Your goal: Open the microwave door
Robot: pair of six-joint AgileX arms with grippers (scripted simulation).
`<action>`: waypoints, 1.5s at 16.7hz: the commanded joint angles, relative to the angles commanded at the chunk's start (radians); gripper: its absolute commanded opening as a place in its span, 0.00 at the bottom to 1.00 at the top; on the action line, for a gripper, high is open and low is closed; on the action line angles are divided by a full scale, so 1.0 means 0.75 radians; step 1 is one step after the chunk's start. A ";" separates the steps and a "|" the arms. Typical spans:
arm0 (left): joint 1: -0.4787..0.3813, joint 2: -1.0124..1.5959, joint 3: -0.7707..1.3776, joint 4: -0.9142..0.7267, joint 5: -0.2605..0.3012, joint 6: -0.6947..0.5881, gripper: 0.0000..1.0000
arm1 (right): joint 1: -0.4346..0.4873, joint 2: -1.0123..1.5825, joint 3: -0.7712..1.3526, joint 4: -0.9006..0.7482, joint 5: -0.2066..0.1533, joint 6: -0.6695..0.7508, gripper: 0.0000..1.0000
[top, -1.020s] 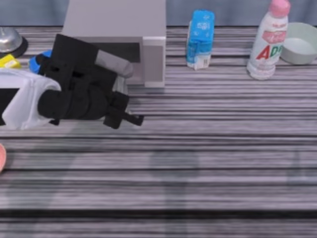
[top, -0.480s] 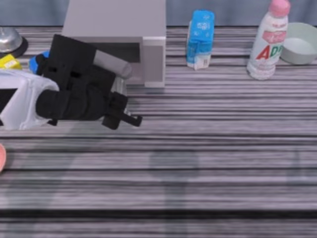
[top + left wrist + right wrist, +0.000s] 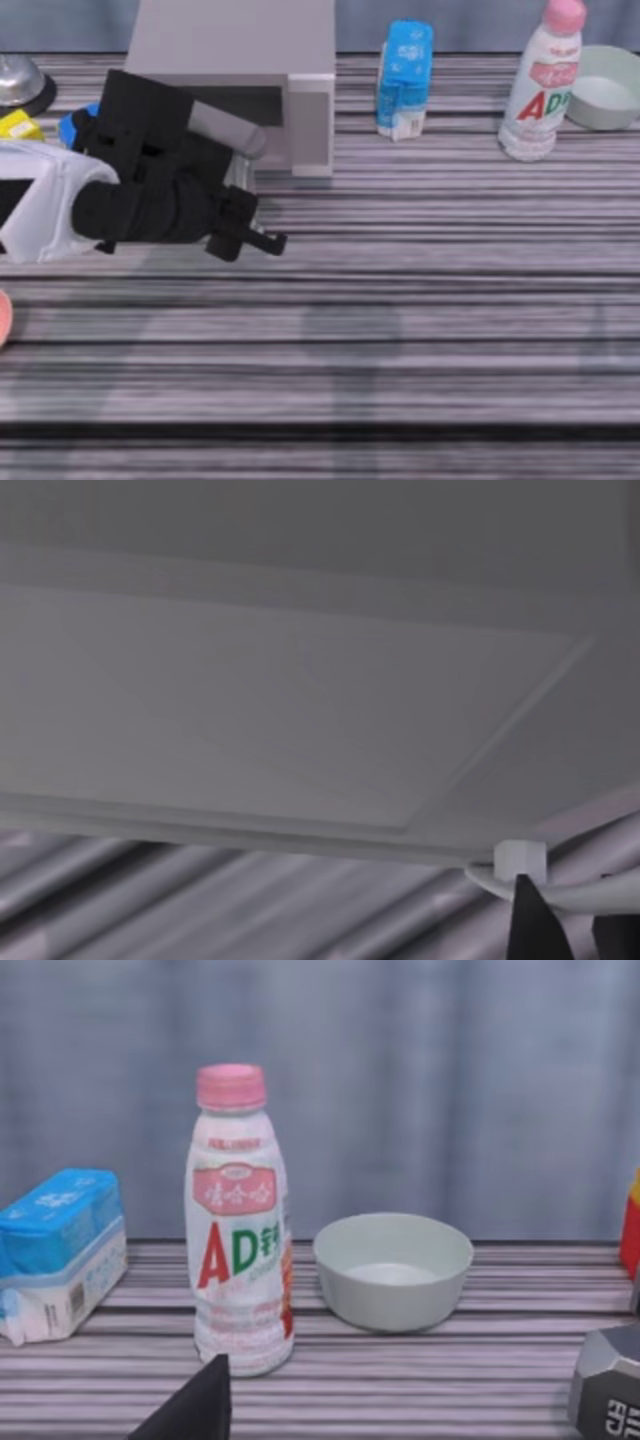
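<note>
- The microwave (image 3: pixel 235 45) stands at the table's (image 3: pixel 420 330) far left.
- Its microwave door (image 3: pixel 228 125) is swung partly out; the cavity shows dark.
- The left gripper (image 3: pixel 245 235) sits at the door's edge, apparently gripping it, though I cannot tell for sure.
- A blue carton (image 3: pixel 404 78), bottle (image 3: pixel 540 80) and bowl (image 3: pixel 605 85) stand to the right.

The light grey boxy microwave (image 3: pixel 235 45) sits at the upper left of the frame on the striped grey surface (image 3: pixel 420 330). Right of it stands the blue-and-white carton (image 3: pixel 404 80), then the white bottle with a pink cap (image 3: pixel 541 85), with the pale green bowl (image 3: pixel 604 87) at the upper right edge. The left arm's black end effector (image 3: pixel 262 238) lies before the microwave.
</note>
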 joint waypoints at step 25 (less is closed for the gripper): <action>0.031 -0.022 -0.024 -0.008 0.057 0.068 0.00 | 0.000 0.000 0.000 0.000 0.000 0.000 1.00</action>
